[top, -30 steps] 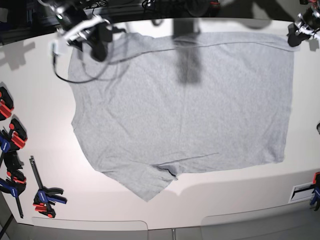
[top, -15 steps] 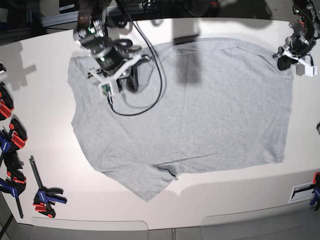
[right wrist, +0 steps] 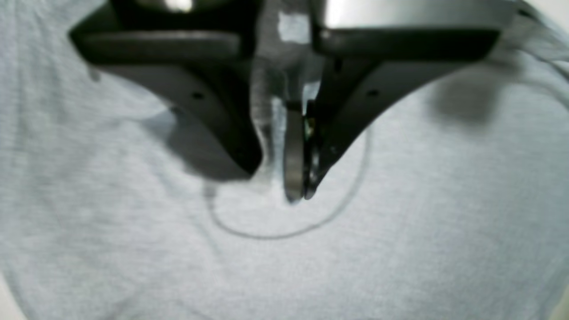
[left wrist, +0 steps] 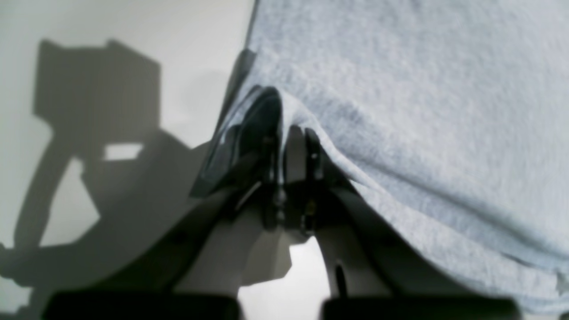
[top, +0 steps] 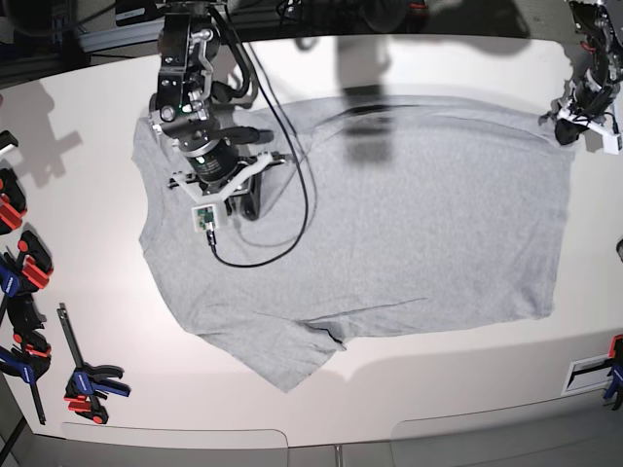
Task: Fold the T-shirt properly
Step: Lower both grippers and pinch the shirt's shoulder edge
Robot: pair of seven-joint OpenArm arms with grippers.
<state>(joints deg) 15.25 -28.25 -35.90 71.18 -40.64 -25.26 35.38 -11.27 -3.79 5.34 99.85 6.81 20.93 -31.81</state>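
Note:
The light grey T-shirt (top: 389, 214) lies on the white table (top: 78, 195), plain side up, with its far edge held up by my grippers. My left gripper (top: 568, 119) is at the shirt's far right corner. In the left wrist view this gripper (left wrist: 284, 122) is shut on a raised ridge of the T-shirt (left wrist: 422, 111) edge. My right gripper (top: 249, 206) hangs over the shirt's upper left part, near the shoulder. In the right wrist view it (right wrist: 295, 198) is shut just above the T-shirt (right wrist: 400, 244), casting a shadow, with a strip of grey cloth pinched between its fingers.
Red, blue and black clamps (top: 24, 292) lie along the table's left edge, one more (top: 92, 381) near the front left. A black cable (top: 282, 233) from the right arm loops over the shirt. A small label (top: 589, 375) sits at the front right.
The right arm has swung from the far left corner down over the shirt's upper left part. The left gripper has dropped onto the far right corner, and the shirt's far edge now looks drawn inward.

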